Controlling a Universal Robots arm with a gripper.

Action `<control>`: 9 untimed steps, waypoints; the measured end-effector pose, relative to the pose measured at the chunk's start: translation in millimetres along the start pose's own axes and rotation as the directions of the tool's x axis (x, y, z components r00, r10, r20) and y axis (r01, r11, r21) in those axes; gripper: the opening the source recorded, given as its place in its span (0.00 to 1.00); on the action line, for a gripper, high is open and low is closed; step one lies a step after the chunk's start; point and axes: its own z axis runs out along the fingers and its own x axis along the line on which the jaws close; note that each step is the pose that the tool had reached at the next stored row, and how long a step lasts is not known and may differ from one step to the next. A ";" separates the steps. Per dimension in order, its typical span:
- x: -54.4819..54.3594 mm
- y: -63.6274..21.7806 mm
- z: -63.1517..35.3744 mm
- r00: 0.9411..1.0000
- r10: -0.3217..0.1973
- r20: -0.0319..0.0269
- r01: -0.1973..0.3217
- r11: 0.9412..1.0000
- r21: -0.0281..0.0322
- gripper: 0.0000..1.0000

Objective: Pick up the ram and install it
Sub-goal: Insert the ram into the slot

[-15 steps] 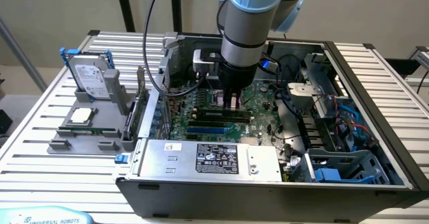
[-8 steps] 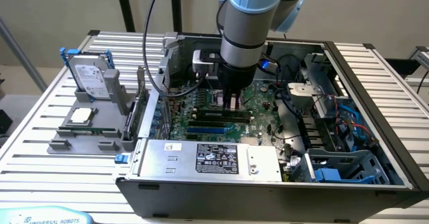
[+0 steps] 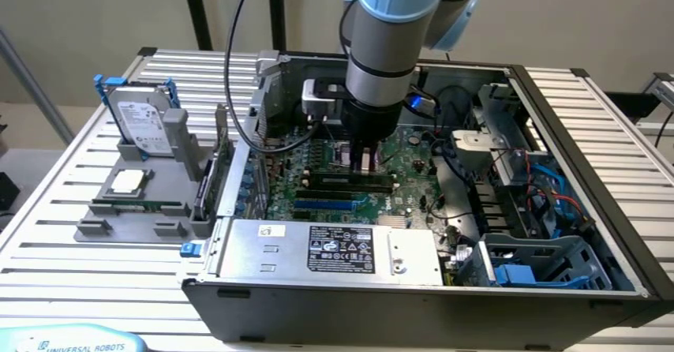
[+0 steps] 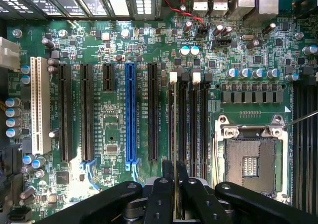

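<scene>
Even bright light, glare on motherboard [image 4: 114, 134].

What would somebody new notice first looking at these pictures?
The grey-and-blue robot arm plunging into the open computer case, its end effector low over the green motherboard by the memory slots. In the wrist view, a blue expansion slot stands out. On the exterior view's left, a hard drive stands upright in a grey holder.
</scene>
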 end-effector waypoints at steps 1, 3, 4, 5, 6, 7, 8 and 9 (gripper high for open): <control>-0.1 0.1 0.0 1.000 0.000 0.000 0.000 1.000 0.000 0.14; -0.4 0.3 0.2 1.000 0.000 0.000 0.000 1.000 0.000 0.14; -0.5 0.3 0.3 1.000 0.000 0.000 0.000 1.000 0.000 0.14; -0.5 0.3 0.6 1.000 0.000 0.000 0.000 1.000 0.000 0.14; -0.6 0.3 0.9 1.000 0.000 0.000 0.000 1.000 0.000 0.14; -0.7 0.3 1.2 1.000 0.000 0.000 0.000 1.000 0.000 0.14; -0.7 0.2 1.6 1.000 0.000 0.000 0.000 1.000 0.000 0.14; -0.8 0.2 2.1 1.000 0.000 0.000 0.000 1.000 0.000 0.14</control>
